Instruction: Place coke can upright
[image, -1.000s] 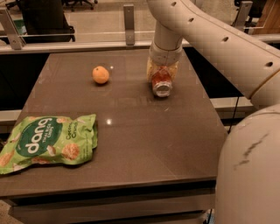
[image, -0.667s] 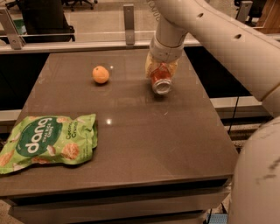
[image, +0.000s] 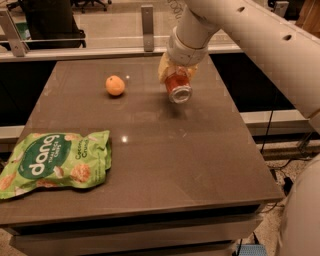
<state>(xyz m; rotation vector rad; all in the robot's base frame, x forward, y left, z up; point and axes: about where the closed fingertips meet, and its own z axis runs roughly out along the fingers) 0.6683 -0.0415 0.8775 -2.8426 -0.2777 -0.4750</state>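
gripper (image: 177, 75): clamped on coke can (image: 179, 88), right of orange (image: 115, 85)
coke can: tilted, silver end facing camera
dang bag (image: 55, 162): front-left of orange

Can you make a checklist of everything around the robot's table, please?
Surface: brown table, flat and dark.
Job's things: coke can, tilted, not upright, silver end toward the camera.
Clutter: orange left of the can; green snack bag at the near left edge.
Grippers: pincer over the table's far side, shut on the coke can.
Cables: cable on the floor, right.
Surroundings: post behind the table.
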